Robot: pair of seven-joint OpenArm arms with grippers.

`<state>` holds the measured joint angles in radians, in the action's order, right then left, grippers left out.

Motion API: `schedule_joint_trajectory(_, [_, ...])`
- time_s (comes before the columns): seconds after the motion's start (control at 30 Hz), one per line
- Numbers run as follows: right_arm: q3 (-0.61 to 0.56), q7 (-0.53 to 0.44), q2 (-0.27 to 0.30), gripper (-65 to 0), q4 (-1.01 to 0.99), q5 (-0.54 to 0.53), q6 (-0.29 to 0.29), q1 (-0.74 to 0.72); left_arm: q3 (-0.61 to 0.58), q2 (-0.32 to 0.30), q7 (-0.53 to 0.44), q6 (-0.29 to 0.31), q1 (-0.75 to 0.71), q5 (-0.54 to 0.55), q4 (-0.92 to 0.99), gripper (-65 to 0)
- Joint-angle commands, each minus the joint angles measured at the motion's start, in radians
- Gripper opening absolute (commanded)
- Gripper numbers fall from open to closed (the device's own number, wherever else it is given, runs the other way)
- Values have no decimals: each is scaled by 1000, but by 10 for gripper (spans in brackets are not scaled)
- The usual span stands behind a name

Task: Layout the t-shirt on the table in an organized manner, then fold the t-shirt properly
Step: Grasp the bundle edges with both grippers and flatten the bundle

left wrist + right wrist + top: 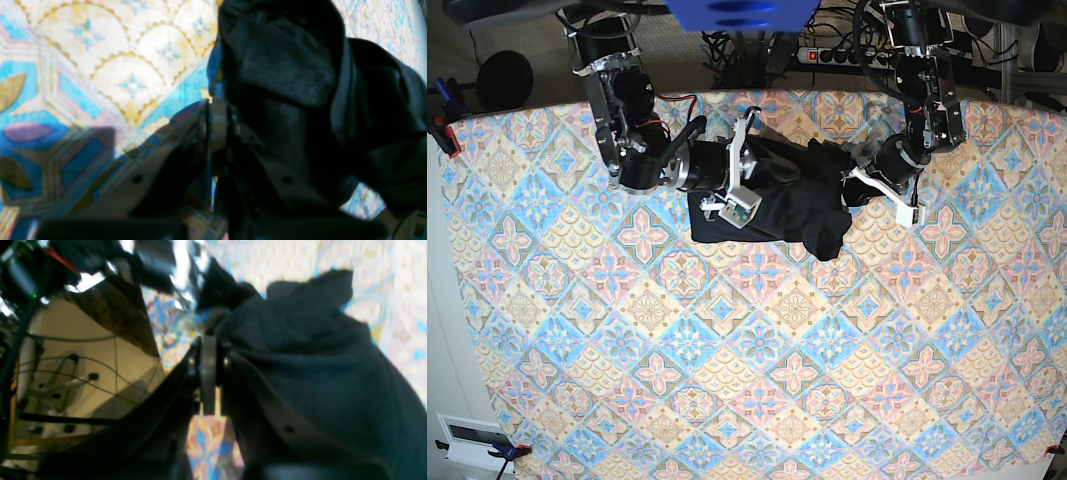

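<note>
Two grippers pinch a bunched black shirt at the table's far edge

Both arms reach over the far part of the table (727,380), where the t-shirt (777,205) lies crumpled in a dark heap on the patterned cloth. The right gripper (745,150) has its fingers pressed together on a fold at one end of the heap; its wrist view shows fabric bulging just beside the closed tips. The left gripper (859,172) is clamped on cloth at the opposite end, and the shirt lies beyond and to the right of its fingers in the left wrist view, hiding much of the tabletop. Behind the table's far edge sit a power strip (827,55) and tangled cables (727,45). Clamps (442,130) hold the cloth at the table's edge.
</note>
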<state>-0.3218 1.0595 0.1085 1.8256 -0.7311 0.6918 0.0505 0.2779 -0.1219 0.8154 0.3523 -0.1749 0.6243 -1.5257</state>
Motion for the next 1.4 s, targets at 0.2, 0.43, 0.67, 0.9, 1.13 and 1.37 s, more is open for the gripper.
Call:
schedule_joint_trajectory(0.2, [-144,29,1,-650,15,109,6,-14,53,-6,-4,3,-7,15,-63,-646])
schedule_joint_trajectory(0.43, [-224,43,1,-650,7,264,6,-57,125,-40,103,3,-31,111,-163,-646])
schedule_joint_trajectory(0.67, [-251,43,47,-551,26,342,6,-59,133,-71,157,3,-31,203,-189,-640])
schedule_joint_trajectory(0.9, [-244,14,127,-514,128,344,6,-56,133,-72,273,6,-33,268,-306,-565])
schedule_joint_trajectory(1.13, [-107,-26,133,-517,144,344,6,55,83,-77,338,11,-62,348,-352,-443])
schedule_joint_trajectory(1.37, [-17,-28,135,-517,150,344,6,76,-19,-83,338,11,-84,352,-372,-420])
